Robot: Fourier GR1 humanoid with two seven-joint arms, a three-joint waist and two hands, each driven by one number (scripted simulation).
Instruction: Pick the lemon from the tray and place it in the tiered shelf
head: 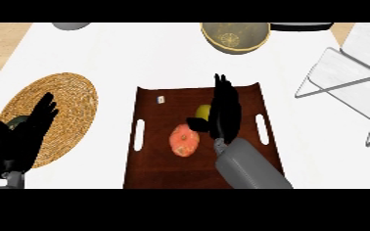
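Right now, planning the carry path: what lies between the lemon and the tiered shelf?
In the head view: the right hand beside the lemon, the tray's right rim, then bare counter to the tiered shelf.

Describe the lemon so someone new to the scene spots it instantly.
Start at the dark brown tray in the counter's middle. In its upper half, just left of the right hand, sits the lemon, partly hidden by that hand. It is the small yellow one; the larger orange-red fruit lies below it.
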